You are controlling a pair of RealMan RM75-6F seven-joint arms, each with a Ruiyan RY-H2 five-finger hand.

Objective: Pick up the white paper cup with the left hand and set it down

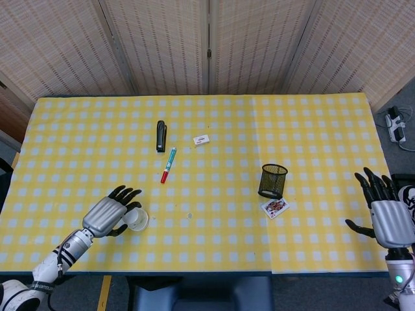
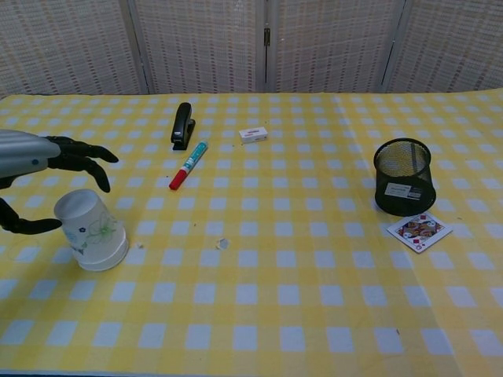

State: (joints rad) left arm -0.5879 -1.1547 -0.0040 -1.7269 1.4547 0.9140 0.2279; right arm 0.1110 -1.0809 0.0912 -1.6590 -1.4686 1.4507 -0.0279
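Note:
The white paper cup with a green and blue print stands upside down on the yellow checked cloth at the front left; from the head camera it is the white cup. My left hand sits just left of it, fingers spread, thumb low beside the cup and apart from it. In the chest view the left hand hovers over and left of the cup, holding nothing. My right hand is open off the table's right edge.
A black stapler, a red and teal marker and a small white eraser lie mid-table. A black mesh pen cup stands right of centre with a playing card beside it. A small white scrap lies near the cup.

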